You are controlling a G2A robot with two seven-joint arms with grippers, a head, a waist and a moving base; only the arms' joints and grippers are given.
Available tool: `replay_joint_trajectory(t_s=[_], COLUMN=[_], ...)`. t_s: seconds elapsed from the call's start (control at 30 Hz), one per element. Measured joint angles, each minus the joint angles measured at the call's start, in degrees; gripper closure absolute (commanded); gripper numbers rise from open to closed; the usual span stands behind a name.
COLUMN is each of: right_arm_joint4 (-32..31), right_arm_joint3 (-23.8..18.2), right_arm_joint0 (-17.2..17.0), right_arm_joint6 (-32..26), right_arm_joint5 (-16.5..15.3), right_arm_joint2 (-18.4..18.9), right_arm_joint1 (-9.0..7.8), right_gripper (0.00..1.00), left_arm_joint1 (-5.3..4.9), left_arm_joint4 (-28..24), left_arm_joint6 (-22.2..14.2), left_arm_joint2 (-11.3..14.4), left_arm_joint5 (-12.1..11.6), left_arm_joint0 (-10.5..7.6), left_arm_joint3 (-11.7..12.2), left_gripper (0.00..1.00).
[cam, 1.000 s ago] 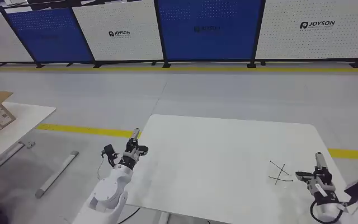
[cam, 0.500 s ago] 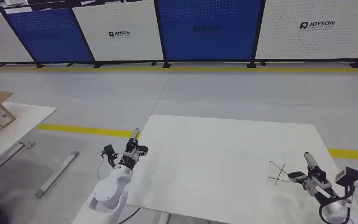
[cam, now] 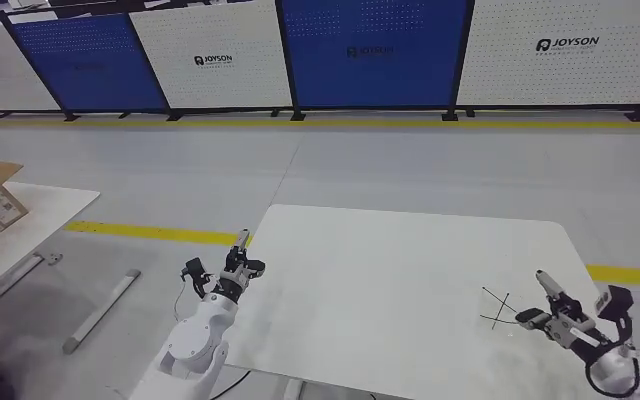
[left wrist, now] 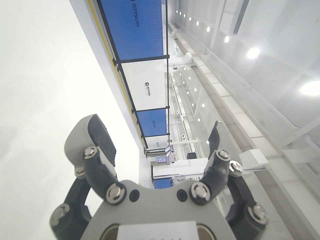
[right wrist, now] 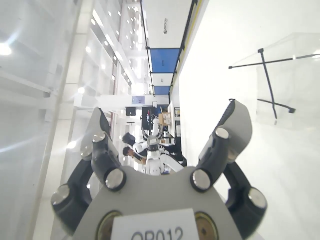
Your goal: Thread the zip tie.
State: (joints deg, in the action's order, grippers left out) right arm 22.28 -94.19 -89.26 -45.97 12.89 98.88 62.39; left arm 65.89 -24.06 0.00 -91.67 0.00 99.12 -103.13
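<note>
The right gripper [cam: 534,299] hangs over the near right corner of the white table [cam: 400,300], its jaws spread wide apart with nothing between them; its own wrist view shows the same, both dark ribbed pads [right wrist: 229,112] bare around the right gripper [right wrist: 166,106]. Just beside it, a little inward from the table's right edge, lie the black zip ties [cam: 500,306], apart from the fingers. There are three thin straps (all about the same length), crossing one another flat on the table [right wrist: 225,26]. None is looped through its own head. In the right wrist view the zip ties [right wrist: 268,81] sit within a faint see-through shape whose form I cannot make out.

Well apart from them, at the table's left edge and closer to its far left corner, is the left gripper [cam: 247,254]. Its jaws also stand apart and hold nothing, as the left wrist view of the left gripper [left wrist: 155,121] confirms, with the table [left wrist: 37,51] alongside.

Beyond the far edge a yellow floor line [cam: 150,232] runs past, and farther back stands a row of blue and white perforated panels [cam: 375,55].
</note>
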Motion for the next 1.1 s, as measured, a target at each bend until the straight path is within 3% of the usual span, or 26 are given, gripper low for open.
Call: replay_joint_trajectory(t_s=[0.17,0.23,0.67,0.9,1.0,1.1], right_arm_joint4=[-4.2,-6.0,-5.3,-11.7,-14.2,-15.0], right_arm_joint3=[5.3,6.0,5.8,7.9,9.6,12.1], right_arm_joint0=[5.1,5.7,5.7,11.7,14.3,16.4], right_arm_joint6=[-15.4,-18.8,-17.9,-29.5,-34.6,-33.7], right_arm_joint5=[0.6,0.9,0.9,1.5,2.0,2.5], right_arm_joint2=[-0.4,-0.6,-0.5,2.6,0.0,-3.9], right_arm_joint1=[-1.58,-1.77,-1.78,-4.16,-5.11,-6.01], right_gripper=[0.0,0.0,0.0,0.0,0.0,0.0], left_arm_joint1=[0.0,0.0,0.0,0.0,0.0,0.0], left_arm_joint4=[0.0,0.0,0.0,0.0,0.0,0.0], left_arm_joint6=[0.0,0.0,0.0,0.0,0.0,0.0], left_arm_joint2=[0.0,0.0,0.0,0.0,0.0,0.0], left_arm_joint5=[0.0,0.0,0.0,0.0,0.0,0.0], left_arm_joint0=[0.0,0.0,0.0,0.0,0.0,0.0], left_arm_joint3=[0.0,0.0,0.0,0.0,0.0,0.0], left_gripper=[0.0,0.0,0.0,0.0,0.0,0.0])
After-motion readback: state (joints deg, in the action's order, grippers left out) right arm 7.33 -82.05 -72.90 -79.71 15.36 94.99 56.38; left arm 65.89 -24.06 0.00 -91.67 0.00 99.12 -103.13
